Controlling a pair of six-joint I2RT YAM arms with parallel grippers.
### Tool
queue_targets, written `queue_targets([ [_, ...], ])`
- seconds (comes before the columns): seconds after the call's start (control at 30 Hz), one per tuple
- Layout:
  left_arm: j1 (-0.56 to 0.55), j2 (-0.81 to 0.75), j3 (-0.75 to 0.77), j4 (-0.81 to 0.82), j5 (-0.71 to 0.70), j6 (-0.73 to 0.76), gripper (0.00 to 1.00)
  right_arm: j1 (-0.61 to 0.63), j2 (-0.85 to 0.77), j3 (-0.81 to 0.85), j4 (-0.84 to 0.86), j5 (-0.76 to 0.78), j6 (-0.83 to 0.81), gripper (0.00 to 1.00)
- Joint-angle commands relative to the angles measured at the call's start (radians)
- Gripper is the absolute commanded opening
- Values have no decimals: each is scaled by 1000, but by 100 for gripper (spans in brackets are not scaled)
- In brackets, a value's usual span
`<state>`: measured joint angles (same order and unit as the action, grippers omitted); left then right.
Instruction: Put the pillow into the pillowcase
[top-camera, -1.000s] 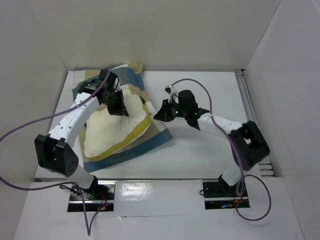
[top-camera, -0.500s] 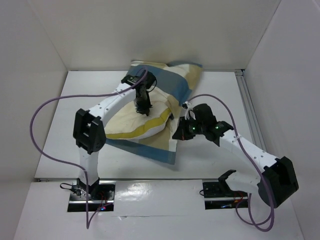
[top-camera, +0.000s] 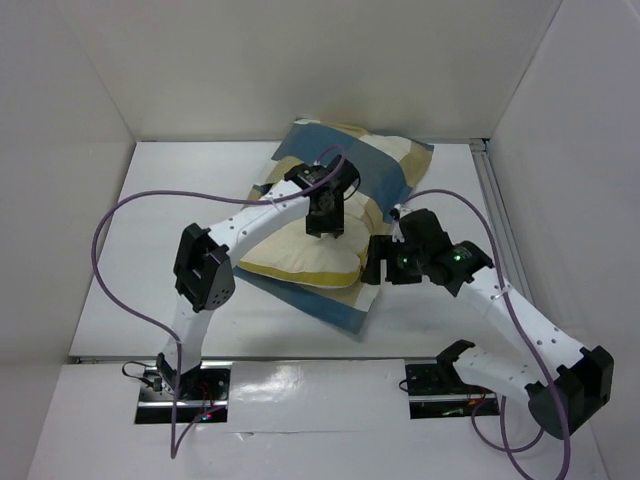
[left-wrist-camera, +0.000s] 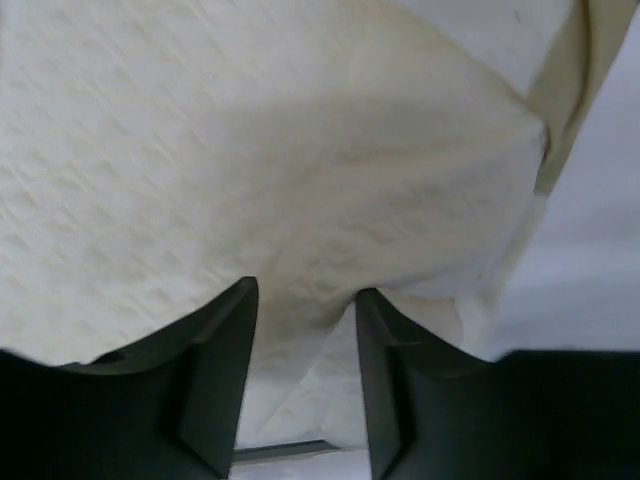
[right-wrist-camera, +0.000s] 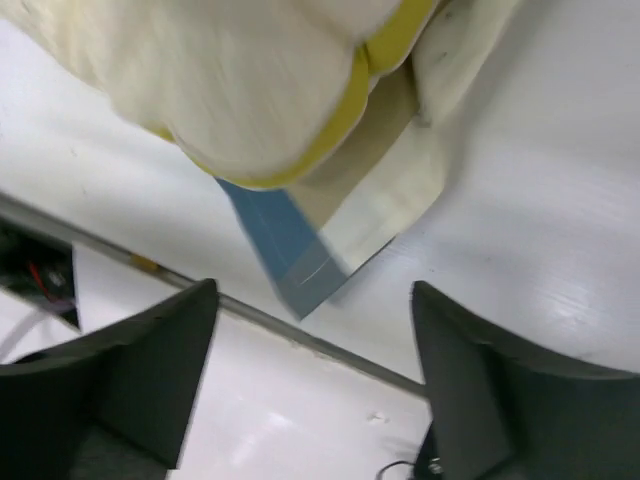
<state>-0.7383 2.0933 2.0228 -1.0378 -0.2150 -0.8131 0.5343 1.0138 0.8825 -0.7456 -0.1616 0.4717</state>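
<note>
Right now the pillow lies mid-way across the surface on top of the checked pillowcase, its far end seemingly tucked under the case's far flap. The left tool stands with fingers apart against the cream cover, clamping nothing. The right tool, wide apart and empty, hovers by the case's near right corner. These 2 things look light, soft and floppy. I'd pinch the case's loose hem and bunch the pillow's yellow edge.

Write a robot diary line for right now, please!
left claw: open over pillow | right claw: open, empty, near pillowcase corner | pillow: lying on pillowcase, mostly uncovered
</note>
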Motion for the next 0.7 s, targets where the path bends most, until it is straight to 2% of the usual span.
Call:
queue_targets([
  [0.0, 2, -61, -16, -2, -90, 95, 59, 7, 3, 174, -127, 184, 4, 90],
  [0.03, 11, -93, -36, -28, -113, 95, 66, 7, 32, 203, -118, 210, -7, 92],
  [0.1, 42, -171, -114, -39, -113, 95, 68, 7, 77, 284, -92, 250, -16, 92],
  [0.2, 170, -350, -262, 1, -49, 95, 68, 58, 208, 338, 26, 260, -25, 93],
  [0.27, 307, -462, -347, 39, 24, 95, 68, 148, 346, 406, 105, 290, -25, 95],
  [0.3, 356, -490, -425, 71, 54, 95, 69, 179, 398, 426, 127, 319, -25, 95],
  [0.33, 452, -515, -461, 85, 89, 95, 69, 228, 508, 471, 140, 376, -25, 95],
  [0.37, 491, -536, -495, 100, 165, 95, 75, 245, 560, 489, 164, 387, -16, 95],
  [0.47, 597, -598, -601, 154, 261, 127, 75, 308, 707, 515, 230, 444, -16, 94],
  [0.57, 648, -621, -651, 167, 299, 138, 77, 288, 788, 451, 244, 396, -7, 87],
  [0.6, 658, -621, -661, 177, 310, 147, 77, 277, 789, 420, 244, 396, 7, 76],
  [0.67, 688, -621, -674, 177, 330, 161, 77, 224, 734, 304, 232, 434, 28, 69],
])
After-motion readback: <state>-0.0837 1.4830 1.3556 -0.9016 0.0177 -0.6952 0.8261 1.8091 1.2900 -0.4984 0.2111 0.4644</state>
